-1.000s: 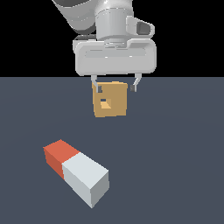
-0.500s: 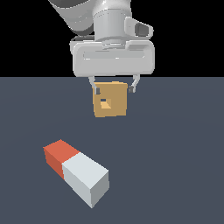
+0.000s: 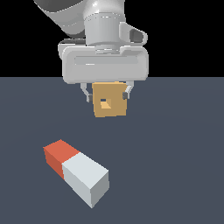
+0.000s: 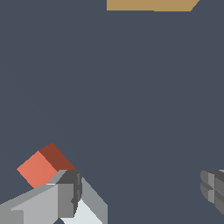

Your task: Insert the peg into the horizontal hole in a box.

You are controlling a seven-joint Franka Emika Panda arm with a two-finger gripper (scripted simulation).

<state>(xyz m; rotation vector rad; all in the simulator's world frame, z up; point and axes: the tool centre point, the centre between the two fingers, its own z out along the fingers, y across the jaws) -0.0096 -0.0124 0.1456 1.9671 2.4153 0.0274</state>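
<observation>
exterior view: end effector [image 3: 106, 94] spread wide and empty, peg [image 3: 76, 172] lying ungrasped near the worktop's [image 3: 183, 153] front edge, well apart from the box [image 3: 110, 99]; everything remains

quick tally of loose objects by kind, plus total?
Two-tone red-orange and light grey square peg: 1
Small tan-orange cube box with square hole: 1
Total: 2
</observation>
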